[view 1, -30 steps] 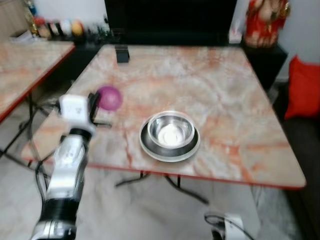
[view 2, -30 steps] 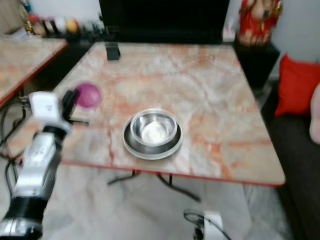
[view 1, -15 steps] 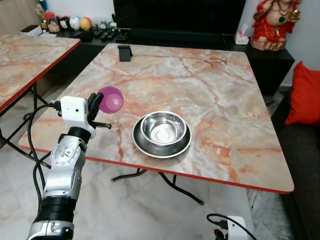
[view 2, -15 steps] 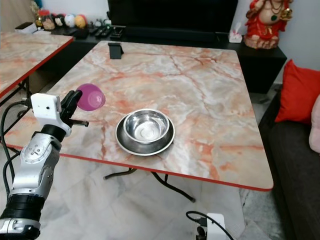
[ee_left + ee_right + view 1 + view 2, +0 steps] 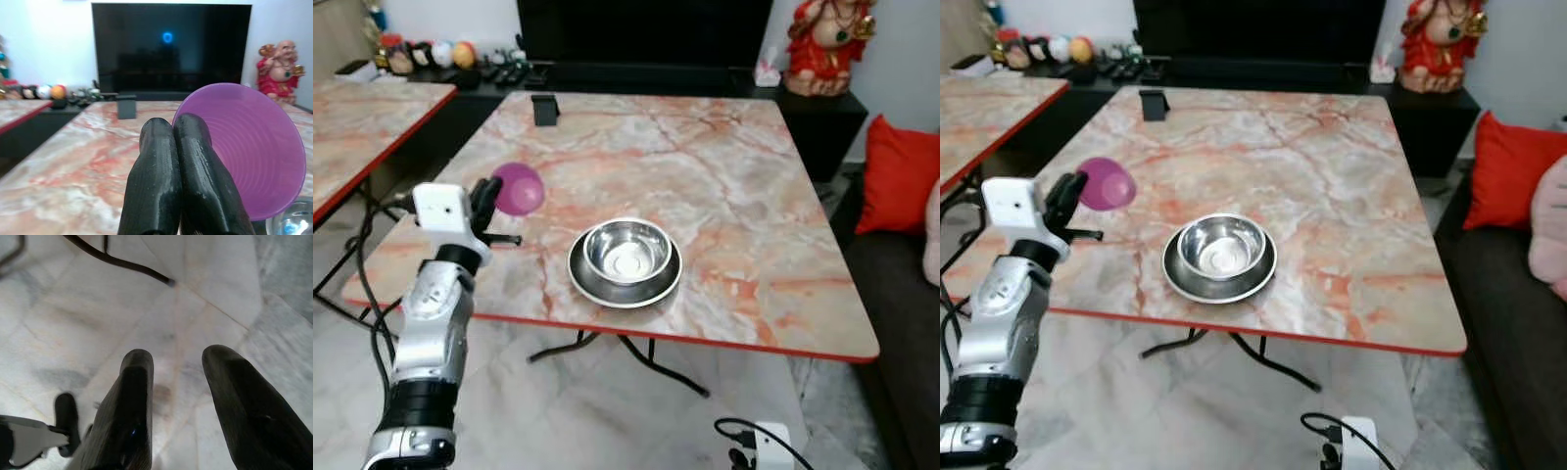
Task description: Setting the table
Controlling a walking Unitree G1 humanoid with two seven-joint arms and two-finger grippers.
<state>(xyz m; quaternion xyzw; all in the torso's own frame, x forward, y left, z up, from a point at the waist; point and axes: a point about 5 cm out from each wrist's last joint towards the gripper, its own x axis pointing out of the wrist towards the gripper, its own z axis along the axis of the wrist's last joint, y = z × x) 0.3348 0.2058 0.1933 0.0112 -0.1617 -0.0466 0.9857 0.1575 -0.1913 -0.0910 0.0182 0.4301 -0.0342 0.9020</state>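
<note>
While raised at left of frame over desk (image 5: 724,186) edge, left hand (image 5: 485,196) grips purple cup (image 5: 518,188) by rim, fingers (image 5: 171,181) pressed together, cup tipped sideways, mouth away from bowl. Steel bowl (image 5: 626,253) sits in steel plate (image 5: 625,281) at frame centre, near front edge; bowl holds nothing visible. Right hand (image 5: 178,401) hangs above floor, fingers apart, holding nothing.
</note>
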